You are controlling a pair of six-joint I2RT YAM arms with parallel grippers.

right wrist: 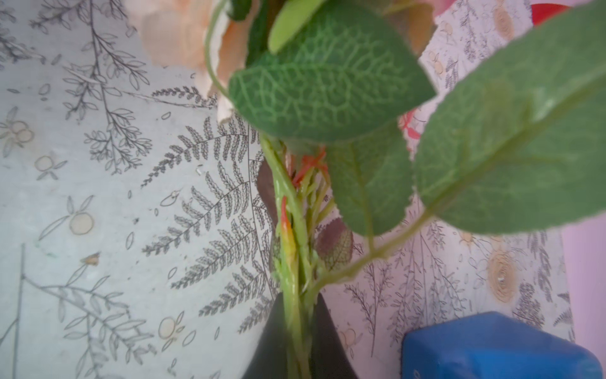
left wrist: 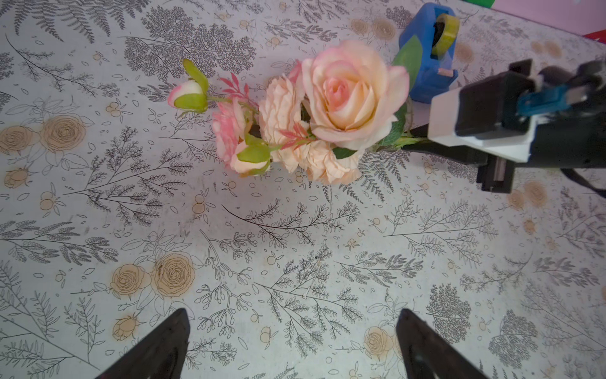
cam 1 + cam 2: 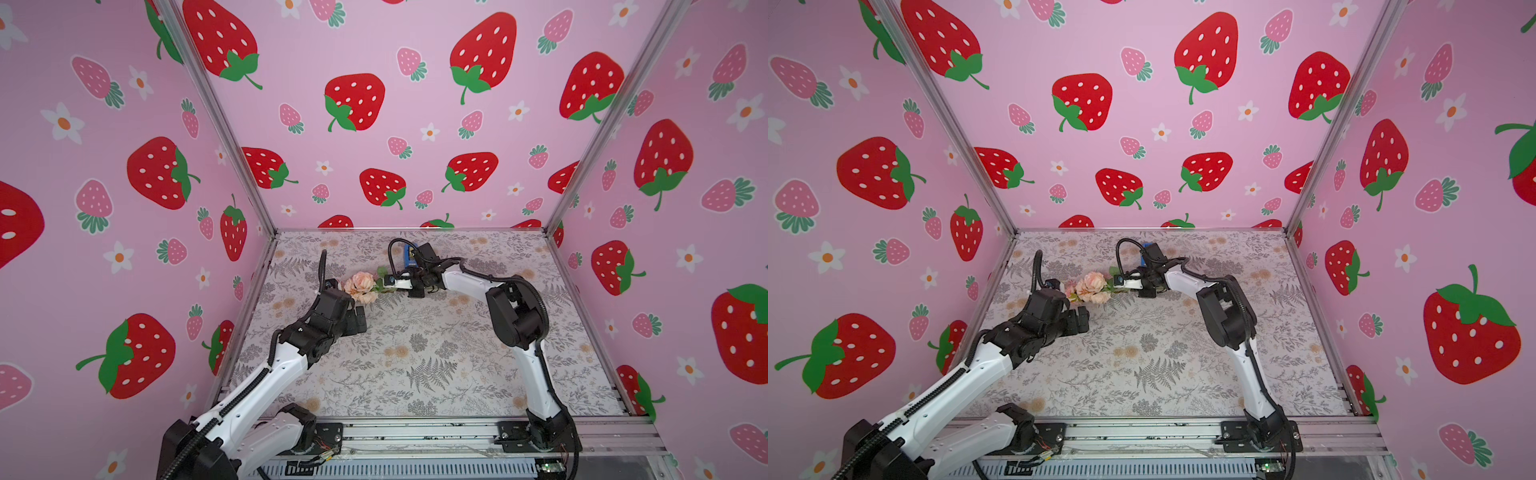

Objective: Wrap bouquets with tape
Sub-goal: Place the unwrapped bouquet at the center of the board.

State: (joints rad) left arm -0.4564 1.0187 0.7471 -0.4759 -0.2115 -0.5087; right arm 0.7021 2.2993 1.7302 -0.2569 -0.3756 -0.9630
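Note:
The bouquets [image 3: 361, 286] [image 3: 1092, 286] show as one small bunch of pale pink and cream flowers [image 2: 347, 98] lying at the back left-middle of the table. My right gripper [image 3: 384, 290] [image 1: 296, 302] is shut on its green stems [image 1: 295, 229], just to the right of the leaves. The tape [image 3: 409, 257] [image 3: 1145, 254], a yellowish roll in a blue dispenser [image 2: 426, 55] [image 1: 498, 347], stands right behind that gripper. My left gripper [image 3: 360, 318] [image 2: 293, 315] is open and holds nothing. It hovers over bare covering just on the near side of the flowers.
The table covering [image 3: 415, 353] is printed with grey ferns and tan blossoms. Strawberry-print walls on aluminium posts [image 3: 552, 224] close in the left, back and right. A metal rail [image 3: 415, 432] with both arm bases runs along the front edge.

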